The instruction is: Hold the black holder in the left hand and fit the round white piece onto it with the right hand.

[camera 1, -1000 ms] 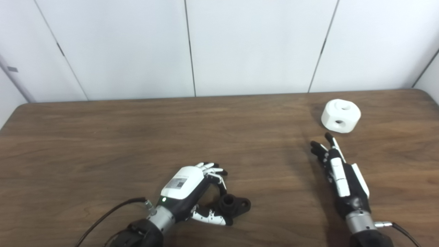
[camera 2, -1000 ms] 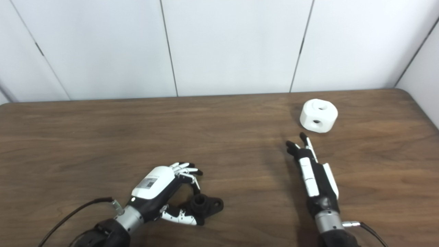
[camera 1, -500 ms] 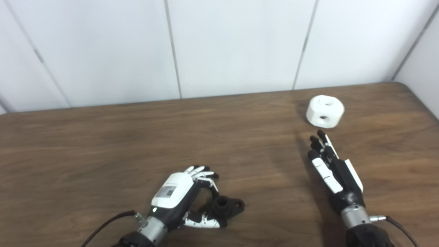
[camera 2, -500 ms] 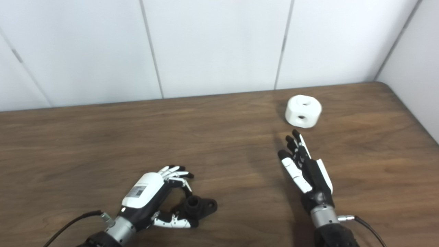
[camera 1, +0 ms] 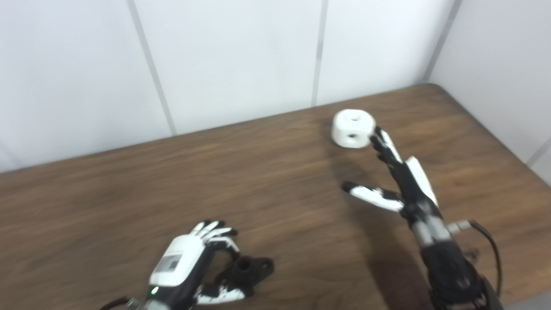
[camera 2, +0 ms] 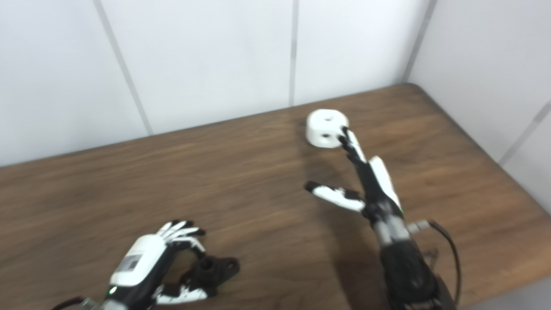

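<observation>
At a brown wood-grain counter (camera 1: 129, 181), the left robot hand (camera 1: 189, 262) curls around the small black plastic holder with a raised round collar (camera 1: 249, 270), which sits at its fingertips near the counter's front edge; fingers arch over the far side of the holder and the thumb lies along its underside, but the blurred frame does not settle whether the grip is firm or the holder has left the counter, so the first half of the job reads as begun rather than finished; the right robot hand (camera 1: 396, 172) is spread wide and holds nothing, thumb flung out to the side away from the fingers, its longest fingertips (camera 2: 344, 135) reaching the near right side of the round white plastic piece with holes in its top and side (camera 1: 351, 128); whether they touch it or merely overlap it in view cannot be told; the white piece rests on the counter beyond that hand, close to the white panelled wall (camera 1: 224, 56), and well apart from the holder; by this evidence, the second half is all to come: the white piece must be grasped, lifted, carried across to the left robot hand and seated on the holder's collar, which looks the likely mate for one of its holes.
</observation>
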Controlling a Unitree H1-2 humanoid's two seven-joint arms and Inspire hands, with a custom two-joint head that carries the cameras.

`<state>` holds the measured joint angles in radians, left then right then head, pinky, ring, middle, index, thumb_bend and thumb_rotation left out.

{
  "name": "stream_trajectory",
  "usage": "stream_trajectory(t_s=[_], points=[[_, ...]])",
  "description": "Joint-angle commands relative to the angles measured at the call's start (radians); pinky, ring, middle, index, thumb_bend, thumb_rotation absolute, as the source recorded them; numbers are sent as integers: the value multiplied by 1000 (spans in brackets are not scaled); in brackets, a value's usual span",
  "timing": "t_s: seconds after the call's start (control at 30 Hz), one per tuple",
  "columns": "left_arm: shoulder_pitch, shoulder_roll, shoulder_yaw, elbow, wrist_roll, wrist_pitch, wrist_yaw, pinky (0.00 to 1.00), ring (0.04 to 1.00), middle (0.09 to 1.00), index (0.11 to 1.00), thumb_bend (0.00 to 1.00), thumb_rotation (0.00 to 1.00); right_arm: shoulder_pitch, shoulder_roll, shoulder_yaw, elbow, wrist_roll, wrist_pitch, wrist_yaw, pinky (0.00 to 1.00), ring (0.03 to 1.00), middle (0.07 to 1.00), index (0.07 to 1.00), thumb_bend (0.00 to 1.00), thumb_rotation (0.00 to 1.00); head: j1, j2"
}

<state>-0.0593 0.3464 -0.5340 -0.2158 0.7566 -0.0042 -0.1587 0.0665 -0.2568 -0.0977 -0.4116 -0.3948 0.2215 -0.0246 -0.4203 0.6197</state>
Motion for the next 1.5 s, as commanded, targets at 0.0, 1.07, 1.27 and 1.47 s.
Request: stream_trajectory(t_s=[0.0,1.07,1.27,1.47], points=[[53,50,-32,22,16,-17,-91,951,911,814,486,519,50,-56,-37,-3,-47,-45,13,14,987,994,988,1000,766,421,-3,0],[80,73,-15,-25,23,-5,-131,939,908,812,487,520,50,-626,-341,172,553,-229,207,197,995,1000,1000,886,916,344,-10,-5],[82,70,-17,-27,28,-5,-130,938,908,810,487,520,50,-660,-348,203,623,-223,195,205,974,1000,1000,856,923,315,-1,-5],[82,66,-20,-34,37,4,-139,941,913,815,487,520,52,-657,-356,221,621,-219,203,228,962,1000,982,818,924,308,13,-3]])
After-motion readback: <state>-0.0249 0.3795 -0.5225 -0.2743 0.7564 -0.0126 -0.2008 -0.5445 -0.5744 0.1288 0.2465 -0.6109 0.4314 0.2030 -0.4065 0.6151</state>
